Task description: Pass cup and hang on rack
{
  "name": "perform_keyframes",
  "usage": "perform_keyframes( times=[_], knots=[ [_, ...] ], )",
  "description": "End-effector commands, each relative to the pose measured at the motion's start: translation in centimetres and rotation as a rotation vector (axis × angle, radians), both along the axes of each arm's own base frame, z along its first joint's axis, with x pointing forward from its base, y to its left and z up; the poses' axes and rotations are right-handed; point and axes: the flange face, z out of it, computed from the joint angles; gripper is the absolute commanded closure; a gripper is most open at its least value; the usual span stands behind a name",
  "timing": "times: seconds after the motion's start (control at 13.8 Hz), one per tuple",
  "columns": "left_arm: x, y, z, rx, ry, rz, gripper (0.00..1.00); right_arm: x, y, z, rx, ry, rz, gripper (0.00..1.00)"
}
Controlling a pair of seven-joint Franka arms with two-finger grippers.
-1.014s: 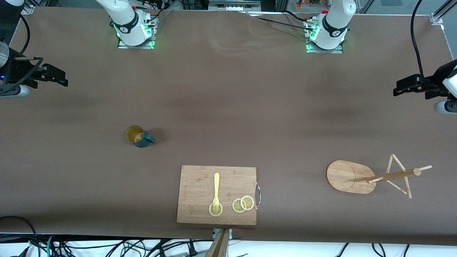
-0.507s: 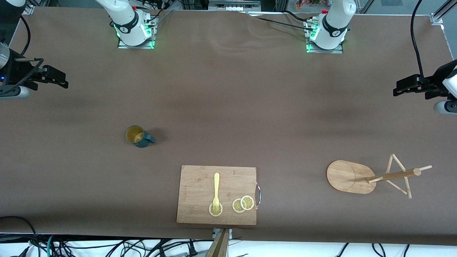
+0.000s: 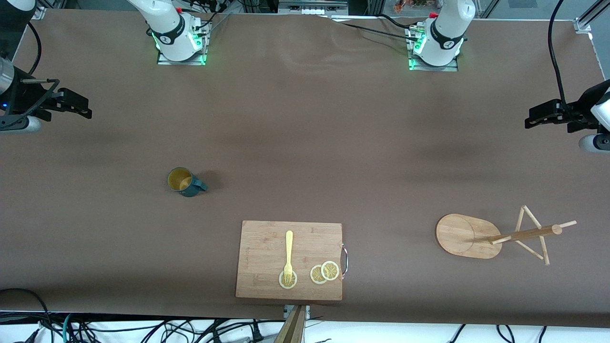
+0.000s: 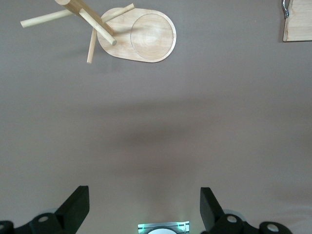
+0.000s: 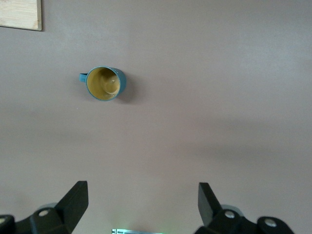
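On the brown table (image 3: 305, 143), toward the right arm's end, a small dark teal mug with a ribbed wall, loop handle and yellowish-tan inside, the cup (image 3: 183, 181), stands upright and untouched. Toward the left arm's end, and nearer the front camera than the cup, stands a light wooden mug stand with an oval base, central pole and thin pegs, the rack (image 3: 495, 234), with nothing hung on it. Between them, closest to the front camera, lies a rectangular wooden cutting board (image 3: 267, 247) carrying a yellow fork (image 3: 288, 255) and three lemon slices (image 3: 324, 272). The right gripper (image 3: 71, 105) hangs in the air over bare table at its own end, jaws spread wide and holding nothing. The left gripper (image 3: 543, 114) hangs likewise at the other end, also spread and unladen; that arm appears to be waiting. By my reading, the task has not begun: the first step, picking up the cup, lies ahead. The next move calls for the right gripper to travel over the cup, descend, and close on its wall or rim, leaving the handle free for a peg. The right wrist view looks straight down into the cup (image 5: 104, 83), showing its handle clearly, with a board corner (image 5: 20, 14) at the edge. The left wrist view shows the rack (image 4: 141, 36) and its pegs, but no cup.
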Motion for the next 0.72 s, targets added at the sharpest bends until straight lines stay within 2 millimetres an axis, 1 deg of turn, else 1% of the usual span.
perform_keyframes(
  times=[0.0,0.65],
  knots=[
    [0.38,-0.02,0.36,-0.016,-0.013,0.005,0.00,0.21,0.13,0.58,0.002,-0.007,0.004,0.00],
    [0.38,-0.02,0.36,-0.016,-0.013,0.005,0.00,0.13,0.22,0.52,0.002,0.001,0.006,0.00]
  ],
)
